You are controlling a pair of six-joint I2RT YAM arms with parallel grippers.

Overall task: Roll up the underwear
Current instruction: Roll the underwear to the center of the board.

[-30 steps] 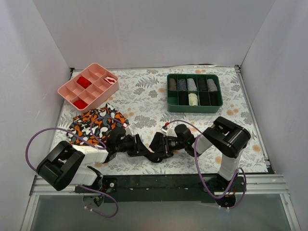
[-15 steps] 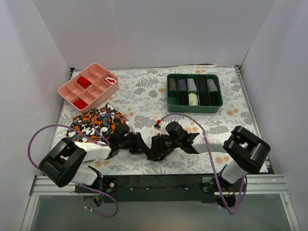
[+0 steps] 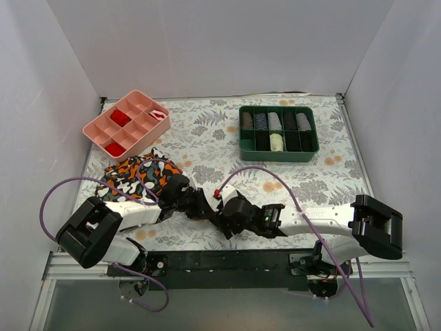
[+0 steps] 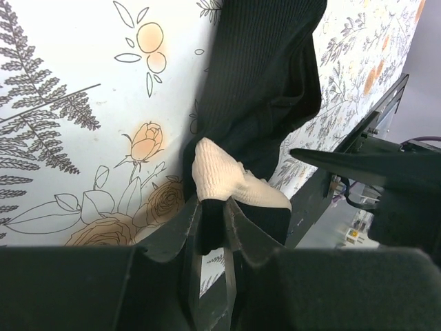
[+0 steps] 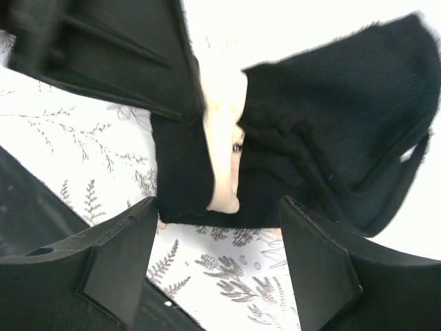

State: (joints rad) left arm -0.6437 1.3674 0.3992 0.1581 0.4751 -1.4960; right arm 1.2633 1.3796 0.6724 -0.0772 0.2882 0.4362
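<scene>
The underwear (image 4: 265,76) is black ribbed fabric with a cream waistband (image 4: 220,172), lying on the flowered table cloth near the front edge. My left gripper (image 4: 212,210) is shut on a fold of it, right where the waistband meets the black cloth. In the right wrist view the underwear (image 5: 337,117) lies just beyond my right gripper (image 5: 217,258), which stands open with only table cloth between its fingers. From above, the left gripper (image 3: 200,207) and right gripper (image 3: 222,219) meet tip to tip and hide most of the garment.
An orange, black and white patterned cloth (image 3: 138,176) lies bunched just behind the left arm. A pink divided tray (image 3: 93,131) stands at the back left. A green bin (image 3: 278,157) of rolled items stands at the back right. White walls close in three sides.
The right arm has turned its gripper almost on the spot, and its jaws have opened. The left jaws have closed on the underwear's waistband edge.
</scene>
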